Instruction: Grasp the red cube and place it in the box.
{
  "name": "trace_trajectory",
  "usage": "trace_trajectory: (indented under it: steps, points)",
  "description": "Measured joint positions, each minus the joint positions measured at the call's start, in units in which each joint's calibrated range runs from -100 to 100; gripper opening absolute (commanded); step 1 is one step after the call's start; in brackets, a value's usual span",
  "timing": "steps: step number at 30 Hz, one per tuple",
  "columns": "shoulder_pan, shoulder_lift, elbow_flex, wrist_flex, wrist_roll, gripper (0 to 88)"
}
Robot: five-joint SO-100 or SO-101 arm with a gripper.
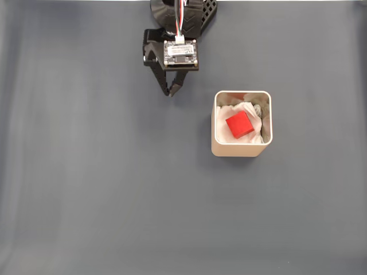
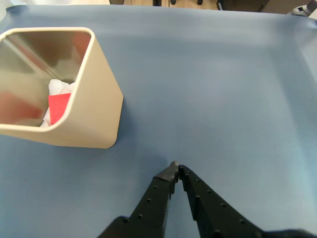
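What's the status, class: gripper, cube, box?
Gripper shut, empty, clear of the box. Red cube inside the box on white padding. Nothing in the way.

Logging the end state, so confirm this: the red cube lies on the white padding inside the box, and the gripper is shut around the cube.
One part is wrong. The red cube does lie on the white padding inside the box, but the gripper is shut on nothing. The fixed view shows it apart from the box, over the bare blue-grey table.
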Motion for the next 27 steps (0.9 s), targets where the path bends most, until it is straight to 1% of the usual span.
trace_trajectory:
  steps: [9,13,16,27]
  points:
    - [-0.5,-1.2,4.2,0.1,0.0,0.1]
    - [-1.8,-1.2,5.1,1.9,0.0,0.1]
    - [-4.1,-1.2,5.1,4.1,-0.8,0.1]
    - [-4.5,-1.2,5.1,16.5,-3.0,0.1]
